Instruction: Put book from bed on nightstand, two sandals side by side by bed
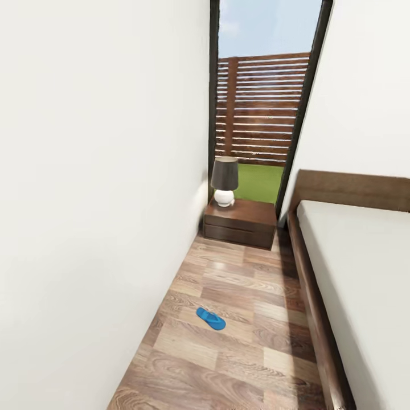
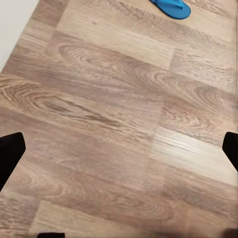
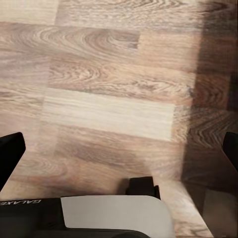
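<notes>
**Carefully now: one sandal on the floor, a tight space to work in**

Here, close to the robot, only bare wood floor (image 2: pixel 114 129) is seen under both claws. The left claw (image 2: pixel 119 148) is held wide apart with nothing in it, and the right claw (image 3: pixel 119 148) is held wide apart too, also with nothing in it.

A little farther on, one blue sandal (image 1: pixel 210 319) is found lying flat on the floor, between the white wall (image 1: pixel 85 199) and the bed (image 1: pixel 364 273). It is seen again in the left wrist view (image 2: pixel 173 7). The other sandal and the book cannot be found from here.

At the far end, a nightstand (image 1: pixel 240 223) is set by the window, with a lamp (image 1: pixel 224 181) on top.

Trouble could be caused by the tight gap. The wall or the bed frame could be bumped if the base is turned too fast. The thin sandal could be pushed along the floor if it is not pinched well. Later, the lamp could be knocked over if the book is put down too near it.
</notes>
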### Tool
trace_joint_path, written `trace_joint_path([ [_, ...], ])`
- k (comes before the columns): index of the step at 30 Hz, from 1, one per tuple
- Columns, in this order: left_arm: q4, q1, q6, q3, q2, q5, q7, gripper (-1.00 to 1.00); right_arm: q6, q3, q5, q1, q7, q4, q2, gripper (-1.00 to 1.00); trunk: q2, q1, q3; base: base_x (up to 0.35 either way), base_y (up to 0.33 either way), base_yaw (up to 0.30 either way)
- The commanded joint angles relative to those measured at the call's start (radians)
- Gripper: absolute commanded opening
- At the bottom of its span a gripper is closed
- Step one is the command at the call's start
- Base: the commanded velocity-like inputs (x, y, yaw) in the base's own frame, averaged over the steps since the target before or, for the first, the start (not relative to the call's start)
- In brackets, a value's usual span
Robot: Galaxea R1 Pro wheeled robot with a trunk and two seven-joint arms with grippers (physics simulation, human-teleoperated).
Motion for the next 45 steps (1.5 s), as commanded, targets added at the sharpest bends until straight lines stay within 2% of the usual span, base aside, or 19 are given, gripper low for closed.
trace_joint_path([
  [1,0.0,0.0,-0.003,-0.004,0.001,0.01,-0.001,1.0,-0.002,0.0,-0.01,-0.001,0.007,0.001,0.0,1.0,0.0,0.0,-0.001,0.0,0.0,-0.265],
  [8,0.0,0.0,-0.003,-0.004,0.001,0.01,-0.001,1.0,-0.002,0.0,-0.011,-0.001,0.005,0.001,0.0,1.0,0.0,0.0,-0.001,0.071,0.0,-0.149],
  [28,0.0,0.0,-0.003,-0.004,0.001,0.01,0.0,1.0,-0.002,0.0,-0.01,-0.001,0.006,0.0,0.0,1.0,0.0,0.0,-0.001,0.273,0.0,-0.007],
  [36,0.0,0.0,-0.003,-0.004,0.001,0.01,-0.001,1.0,-0.002,0.0,-0.012,-0.001,0.008,0.0,-0.001,1.0,0.0,0.0,-0.001,0.05,0.0,-0.022],
  [45,0.0,0.0,-0.003,-0.004,0.001,0.01,-0.001,1.0,-0.002,0.0,-0.011,-0.001,0.009,0.0,-0.001,1.0,0.0,0.0,-0.001,0.004,0.0,-0.229],
])
